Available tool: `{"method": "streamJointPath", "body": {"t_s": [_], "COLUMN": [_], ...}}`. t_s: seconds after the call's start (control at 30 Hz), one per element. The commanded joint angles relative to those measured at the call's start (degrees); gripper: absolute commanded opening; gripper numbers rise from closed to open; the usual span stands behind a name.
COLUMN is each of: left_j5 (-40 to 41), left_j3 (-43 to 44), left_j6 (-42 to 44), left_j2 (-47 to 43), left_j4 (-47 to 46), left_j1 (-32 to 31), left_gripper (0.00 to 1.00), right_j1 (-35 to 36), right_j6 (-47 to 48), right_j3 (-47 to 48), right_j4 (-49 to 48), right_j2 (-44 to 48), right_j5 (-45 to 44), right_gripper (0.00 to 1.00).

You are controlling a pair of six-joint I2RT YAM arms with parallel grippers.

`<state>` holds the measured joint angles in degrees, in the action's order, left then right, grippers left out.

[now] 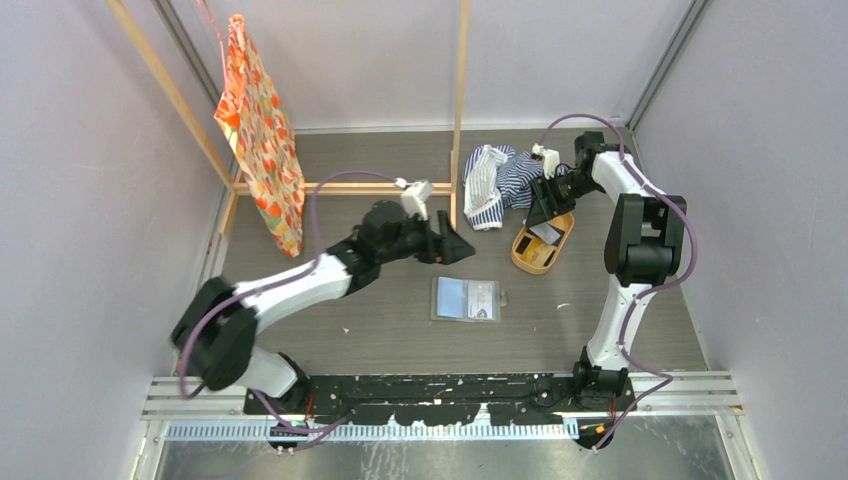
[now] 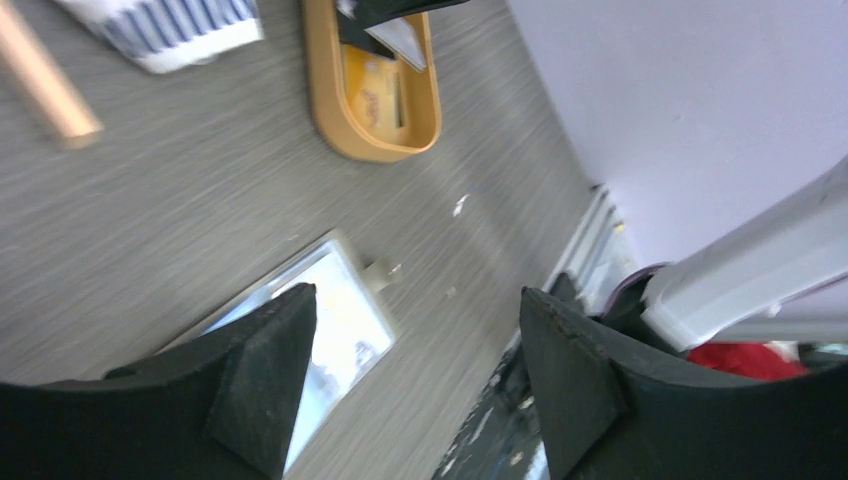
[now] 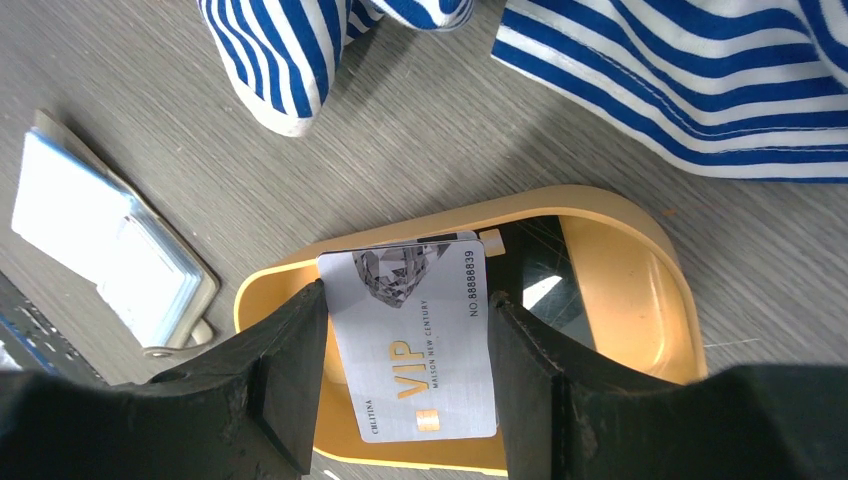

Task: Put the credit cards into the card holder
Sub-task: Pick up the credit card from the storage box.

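**A:** What has the right gripper (image 3: 405, 300) got?

**B:** Its own camera shows it best. The fingers are partly closed, pressing on both long edges of a pale card (image 3: 420, 350) printed VIP, over the orange tray (image 3: 655, 285). A black card (image 3: 535, 265) lies in the tray beneath. From overhead the gripper hides only the tray's far end.

**A:** And the card holder (image 1: 466, 299)?

**B:** It lies open and flat in the middle of the table (image 1: 380, 320), apart from the tray, with pale cards showing inside. Its small tab shows in the wrist views and from overhead.

**A:** And the left gripper (image 2: 417, 295)?

**B:** Its jaws stand wide apart with nothing between them. Overhead it hangs just past the holder's far edge, and its own camera looks down on the holder's corner.

**A:** Anything else?

**B:** A striped cloth (image 3: 650, 90) lies just beyond the tray
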<state>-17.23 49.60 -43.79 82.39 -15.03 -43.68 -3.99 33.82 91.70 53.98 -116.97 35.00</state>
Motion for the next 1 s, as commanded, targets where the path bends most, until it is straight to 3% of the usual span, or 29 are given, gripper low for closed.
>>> {"method": "streamJointPath", "body": {"t_s": [0.0,0.2,0.43,0.97], "left_j5": [0.33,-0.20,-1.33,-0.78], "left_j3": [7.96,17.95,22.97,31.01], "left_j6": [-14.48,-16.98,-17.10,-16.48], "left_j2": [13.10,27.22,36.30,45.66], "left_j4": [-20.73,-25.27,-24.99,-24.63], "left_j1": [-2.75,-4.93,-5.36,-5.36], "left_gripper": [0.69,0.58,0.55,0.43], "right_j1": [-0.47,-1.85,-3.03,-3.81], "right_j6": [-4.08,-4.64,-3.07,-2.25], "right_j3": [2.74,4.76,5.07,8.29], "right_j4": [1.73,4.89,6.74,12.31], "right_j2": [-0.51,-2.01,-2.78,-5.90], "right_j5": [2.14,4.16,6.29,10.80], "right_gripper": [0.33,0.32,0.32,0.31]}}
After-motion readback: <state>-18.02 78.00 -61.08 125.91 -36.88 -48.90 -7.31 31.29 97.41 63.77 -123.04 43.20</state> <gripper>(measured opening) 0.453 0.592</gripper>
